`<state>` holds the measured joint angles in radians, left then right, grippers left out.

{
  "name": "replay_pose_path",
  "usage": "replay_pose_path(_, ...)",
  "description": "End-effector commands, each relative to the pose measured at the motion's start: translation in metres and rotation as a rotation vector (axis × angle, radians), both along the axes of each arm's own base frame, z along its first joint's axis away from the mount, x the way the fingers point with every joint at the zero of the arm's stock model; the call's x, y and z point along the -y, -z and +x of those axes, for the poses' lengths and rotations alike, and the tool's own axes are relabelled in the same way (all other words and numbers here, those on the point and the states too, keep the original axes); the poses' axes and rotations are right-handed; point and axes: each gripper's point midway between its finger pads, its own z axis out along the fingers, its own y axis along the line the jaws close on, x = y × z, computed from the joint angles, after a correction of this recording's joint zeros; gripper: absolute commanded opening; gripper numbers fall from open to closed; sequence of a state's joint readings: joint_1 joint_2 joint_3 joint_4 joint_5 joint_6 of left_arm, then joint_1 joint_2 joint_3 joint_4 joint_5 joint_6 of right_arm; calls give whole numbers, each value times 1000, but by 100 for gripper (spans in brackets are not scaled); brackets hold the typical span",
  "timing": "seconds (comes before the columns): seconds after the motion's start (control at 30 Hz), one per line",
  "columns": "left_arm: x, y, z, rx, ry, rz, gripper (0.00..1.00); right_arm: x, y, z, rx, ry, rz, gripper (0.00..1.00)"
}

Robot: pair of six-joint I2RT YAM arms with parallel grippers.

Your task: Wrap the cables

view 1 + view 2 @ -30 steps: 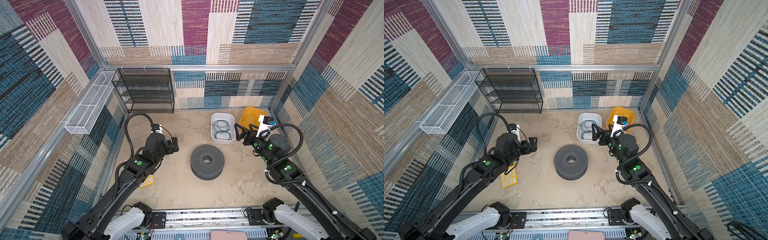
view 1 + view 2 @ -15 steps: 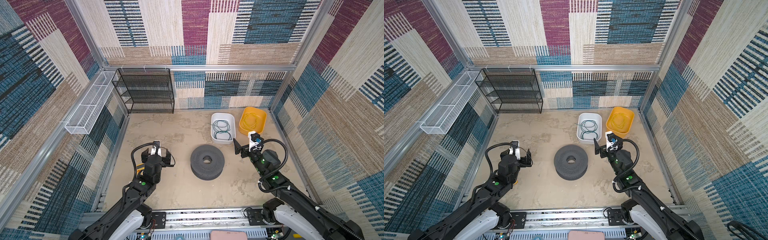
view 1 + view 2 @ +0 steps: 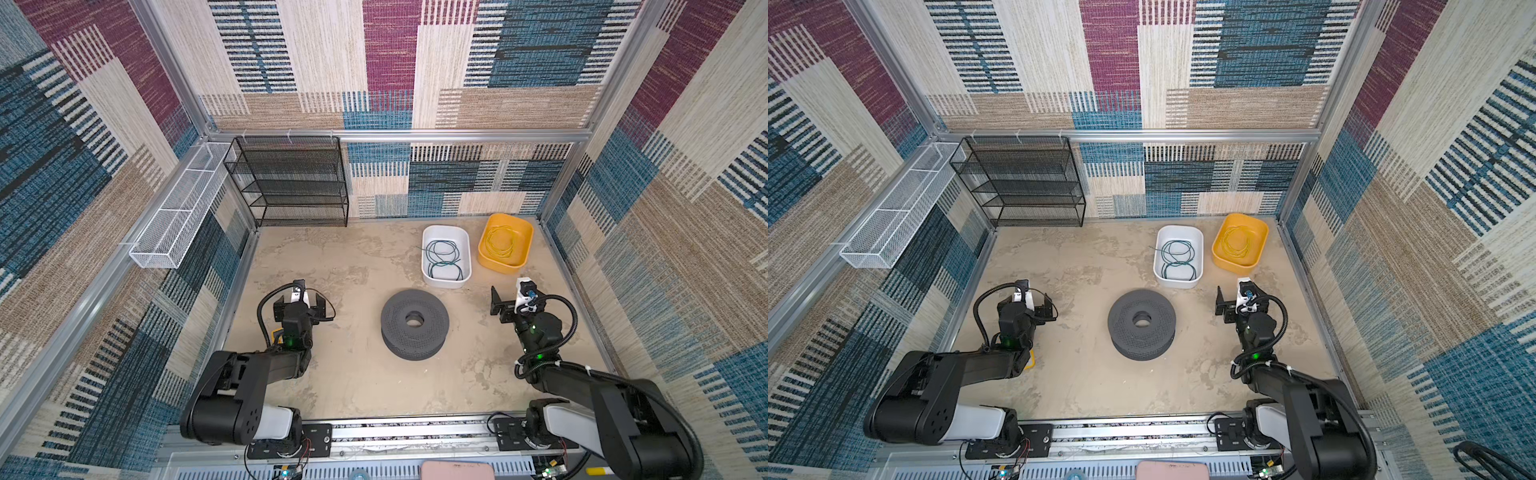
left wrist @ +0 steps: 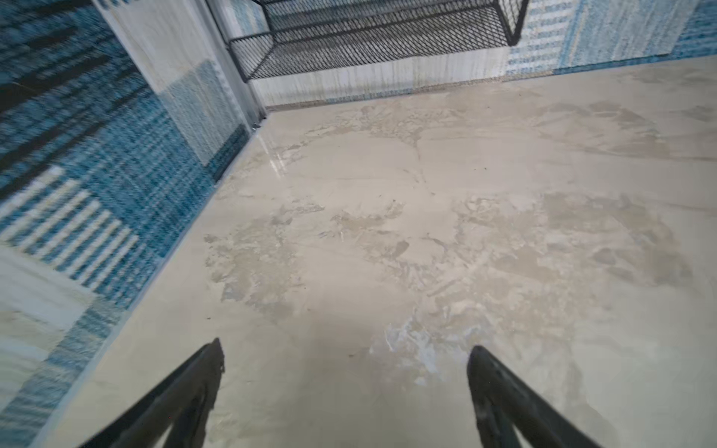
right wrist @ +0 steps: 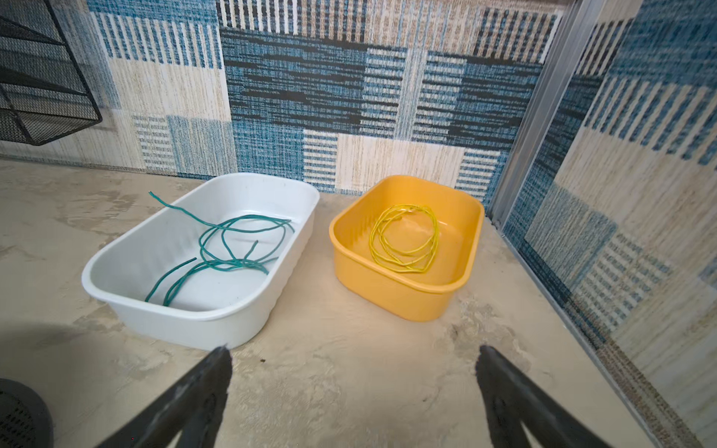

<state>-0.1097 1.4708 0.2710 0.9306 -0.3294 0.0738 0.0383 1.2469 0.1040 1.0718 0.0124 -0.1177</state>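
Left gripper [image 4: 345,355], right gripper [image 5: 353,355]: jaws wide apart, empty. Ahead of right: green cable [image 5: 232,264] in white bin [image 5: 186,329], yellow cable [image 5: 401,266] in yellow bin [image 5: 388,298].

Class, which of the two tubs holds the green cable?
The white tub; its green cable sprawls loosely, while the yellow tub holds a yellow cable.

A dark grey perforated round spool [image 3: 397,332] lay flat; behind it, a white plastic tub [image 3: 444,283] and a yellow plastic tub [image 3: 498,268] stood side by side, not touching.
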Motion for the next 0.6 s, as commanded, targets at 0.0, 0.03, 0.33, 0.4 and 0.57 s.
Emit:
replay_pose_path(0.0,7,-17,18,121,68,-51,99,-1,-26,2,162,-22,58,99)
replay_pose_path(0.03,8,-11,18,55,77,-78,100,0,-17,7,140,-15,65,99)
replay_pose_path(0.33,10,-3,40,-43,198,-199,99,9,6,39,20,0,99,99)
replay_pose_path(0.4,10,-3,40,-44,198,-200,99,9,5,39,25,1,98,99)
replay_pose_path(0.57,10,-4,40,-41,198,-196,99,9,4,37,26,1,96,99)
